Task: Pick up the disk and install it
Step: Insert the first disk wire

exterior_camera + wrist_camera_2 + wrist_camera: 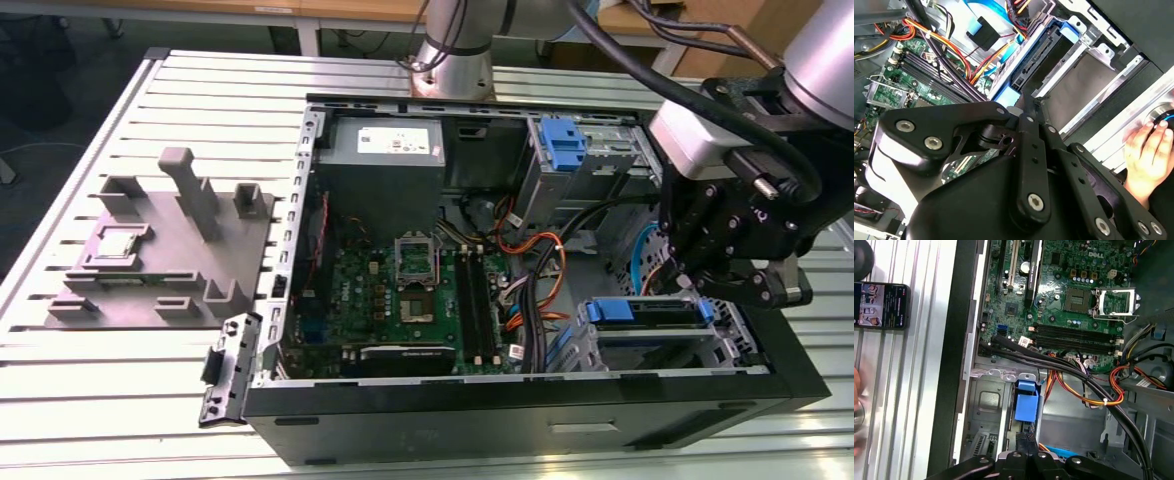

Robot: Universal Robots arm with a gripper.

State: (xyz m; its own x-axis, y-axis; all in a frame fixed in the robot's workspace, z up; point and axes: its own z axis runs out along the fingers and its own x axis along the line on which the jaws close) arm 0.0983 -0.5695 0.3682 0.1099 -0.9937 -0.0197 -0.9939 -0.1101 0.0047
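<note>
The disk (645,312) sits in the drive cage at the front corner of the open computer case (534,420), on the exterior view's right, with its blue carrier facing up. My gripper (727,290) hangs right beside that cage. In the second wrist view the gripper (1023,102) is shut, its tips at the corner of the disk's (1046,50) blue frame. I cannot tell whether they touch it. The first wrist view has the blue tab of the disk (1026,402) just beyond the gripper (1026,456).
The motherboard (407,290), bundled cables (534,290) and a grey power-supply box (380,150) fill the case. A second blue-fronted bay (567,145) sits at the back. A grey plastic stand (160,250) lies on the exterior view's left. A person's hand (1149,150) and a phone (881,305) rest on the table beside the case.
</note>
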